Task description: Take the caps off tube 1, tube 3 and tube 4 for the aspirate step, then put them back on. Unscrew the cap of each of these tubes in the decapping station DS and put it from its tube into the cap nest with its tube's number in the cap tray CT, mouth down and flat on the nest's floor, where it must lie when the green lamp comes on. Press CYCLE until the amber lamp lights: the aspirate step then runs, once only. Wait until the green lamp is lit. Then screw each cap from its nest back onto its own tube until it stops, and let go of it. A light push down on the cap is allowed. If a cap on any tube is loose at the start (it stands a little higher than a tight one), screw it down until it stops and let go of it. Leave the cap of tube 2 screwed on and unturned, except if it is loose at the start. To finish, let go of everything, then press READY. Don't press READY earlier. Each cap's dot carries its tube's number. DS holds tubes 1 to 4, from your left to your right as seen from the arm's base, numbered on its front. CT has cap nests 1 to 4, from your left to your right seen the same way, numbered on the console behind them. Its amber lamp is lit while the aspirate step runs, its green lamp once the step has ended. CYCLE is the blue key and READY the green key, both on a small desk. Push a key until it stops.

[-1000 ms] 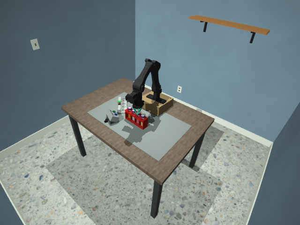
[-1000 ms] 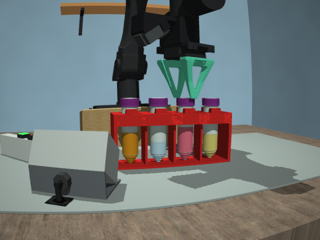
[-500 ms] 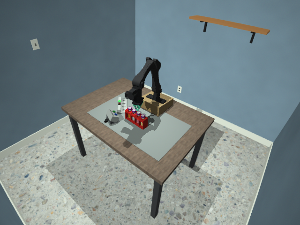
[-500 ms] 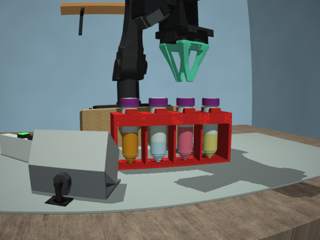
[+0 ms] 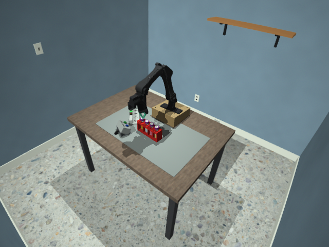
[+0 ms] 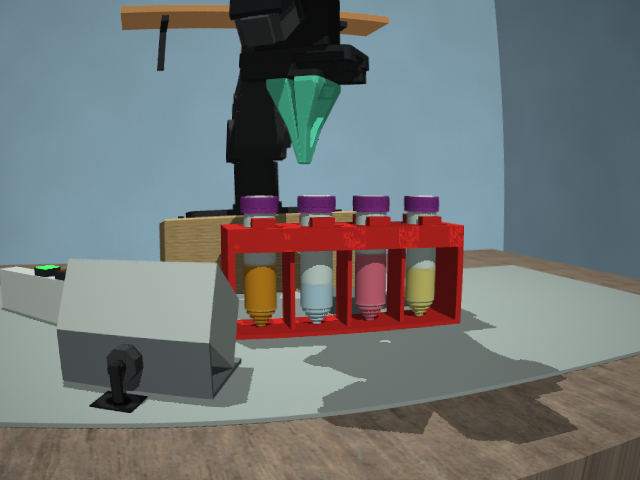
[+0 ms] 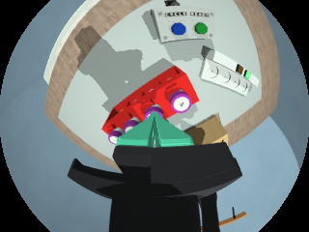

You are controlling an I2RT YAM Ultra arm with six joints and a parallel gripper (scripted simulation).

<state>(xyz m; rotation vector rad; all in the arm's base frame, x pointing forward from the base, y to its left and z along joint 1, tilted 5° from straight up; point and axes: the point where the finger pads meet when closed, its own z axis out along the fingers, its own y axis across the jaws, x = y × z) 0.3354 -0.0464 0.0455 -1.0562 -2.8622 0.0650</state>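
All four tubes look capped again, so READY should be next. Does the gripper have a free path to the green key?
Probably yes. The shut, empty gripper hangs above the red station, and nothing stands over the green key in the wrist view.
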